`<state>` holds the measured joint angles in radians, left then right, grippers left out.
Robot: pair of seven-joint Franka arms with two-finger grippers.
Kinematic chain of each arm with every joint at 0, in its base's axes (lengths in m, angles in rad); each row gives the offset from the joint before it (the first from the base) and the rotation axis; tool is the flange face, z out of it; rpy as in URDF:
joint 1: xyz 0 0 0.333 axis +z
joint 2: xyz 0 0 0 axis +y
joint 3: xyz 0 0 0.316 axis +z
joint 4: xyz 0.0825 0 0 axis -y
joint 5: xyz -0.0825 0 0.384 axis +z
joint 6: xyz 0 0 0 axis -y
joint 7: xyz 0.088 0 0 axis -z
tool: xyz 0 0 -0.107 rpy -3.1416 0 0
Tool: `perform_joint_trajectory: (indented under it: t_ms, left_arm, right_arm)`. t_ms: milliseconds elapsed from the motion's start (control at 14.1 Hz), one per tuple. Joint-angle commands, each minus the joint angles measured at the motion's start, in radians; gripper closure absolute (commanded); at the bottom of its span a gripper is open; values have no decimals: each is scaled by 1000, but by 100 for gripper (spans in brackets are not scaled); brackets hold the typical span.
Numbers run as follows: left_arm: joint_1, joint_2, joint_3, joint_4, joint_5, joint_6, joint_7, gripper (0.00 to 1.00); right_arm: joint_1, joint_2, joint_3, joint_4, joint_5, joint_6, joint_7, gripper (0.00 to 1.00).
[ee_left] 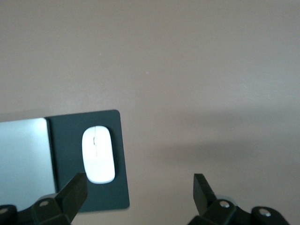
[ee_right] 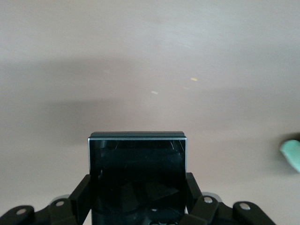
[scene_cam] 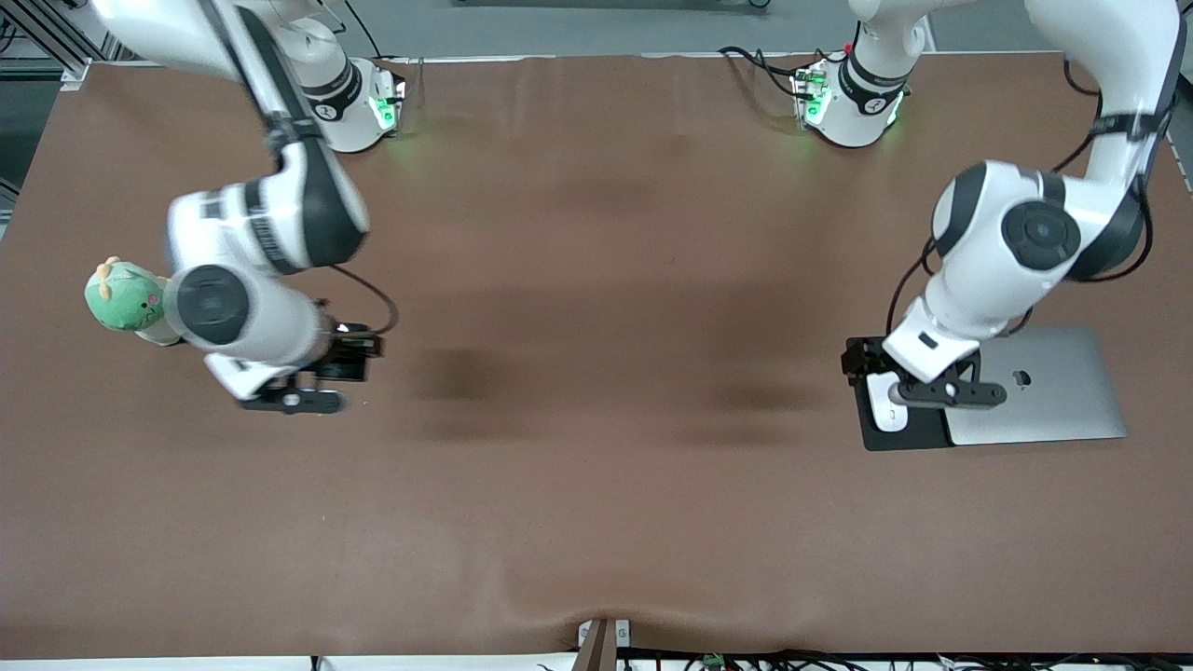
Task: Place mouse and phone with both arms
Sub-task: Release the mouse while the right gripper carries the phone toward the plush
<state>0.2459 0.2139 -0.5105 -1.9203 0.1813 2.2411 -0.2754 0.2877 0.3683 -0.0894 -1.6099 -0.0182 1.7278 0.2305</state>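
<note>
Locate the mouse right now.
The mouse lies on the black pad beside the silver laptop, at the left arm's end, under the open left pincer.

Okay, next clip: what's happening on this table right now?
Two arms are working at once. The right end effector is shut on the phone, held above the table beside a green plush toy. The left end effector is open over the black pad, where the mouse lies untouched, next to a closed silver laptop.

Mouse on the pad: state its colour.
The mouse is glossy white with a thin grey line, clearest in the left wrist view.
</note>
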Motion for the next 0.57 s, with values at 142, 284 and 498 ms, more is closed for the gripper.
perform_joint_trajectory:
  t_ms: [142,284,498]
  left_arm:
    - [4,-88,-49,119,-43,-228,-30,0]
    - [12,-87,-49,196,-85,-302,-15,0]
    - [12,-87,-49,266,-91,-363,-13,0]
  right_arm:
    - [-191,-48,19,-38,-17,-54,-143,100]
    - [-284,-46,20,-48,-19,-50,-245,100]
    - [-361,-46,22,-117,-17,-15,-280,100]
